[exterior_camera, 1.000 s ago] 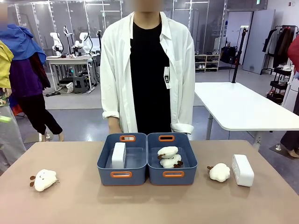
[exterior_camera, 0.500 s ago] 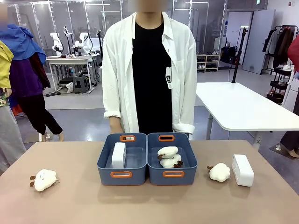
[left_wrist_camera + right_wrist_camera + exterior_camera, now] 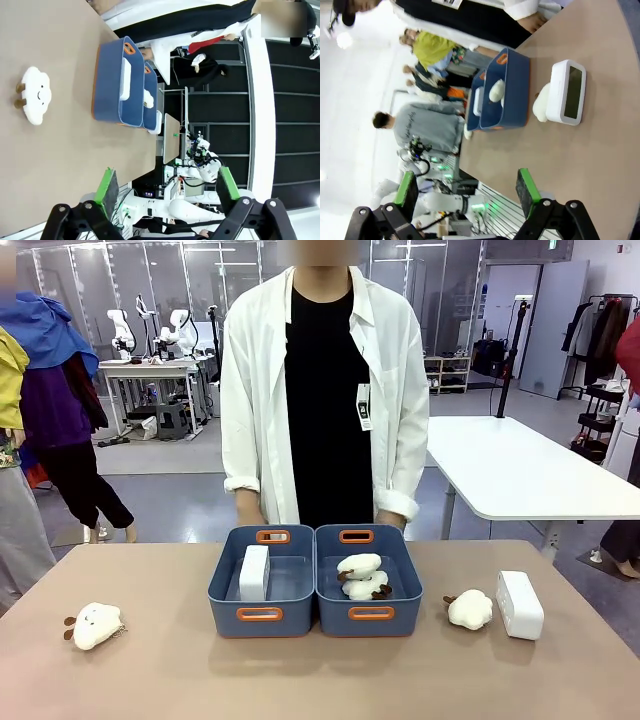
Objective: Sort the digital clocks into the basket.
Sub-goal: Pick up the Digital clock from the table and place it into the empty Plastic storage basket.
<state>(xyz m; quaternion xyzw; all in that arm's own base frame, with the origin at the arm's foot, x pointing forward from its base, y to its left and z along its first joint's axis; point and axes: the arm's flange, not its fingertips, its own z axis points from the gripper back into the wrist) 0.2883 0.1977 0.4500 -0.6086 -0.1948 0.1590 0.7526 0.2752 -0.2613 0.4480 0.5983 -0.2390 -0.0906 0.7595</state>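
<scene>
My R gripper [image 3: 466, 187] wide open, empty. One clock [image 3: 254, 573] in left bin [image 3: 225, 612]; 2nd clock [image 3: 519, 605] on table [image 3: 160, 670] far right, plush [image 3: 470, 610] just beside. Grip narrow sides, miss plush, clear rim. L gripper [image 3: 167, 184] open too.

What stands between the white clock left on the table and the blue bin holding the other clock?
A fluffy cream plush toy sits close beside the white rectangular plastic clock on its bin side. Beyond it, the second blue plastic bin, holding plush toys, lies before the blue bin with the other clock.
</scene>
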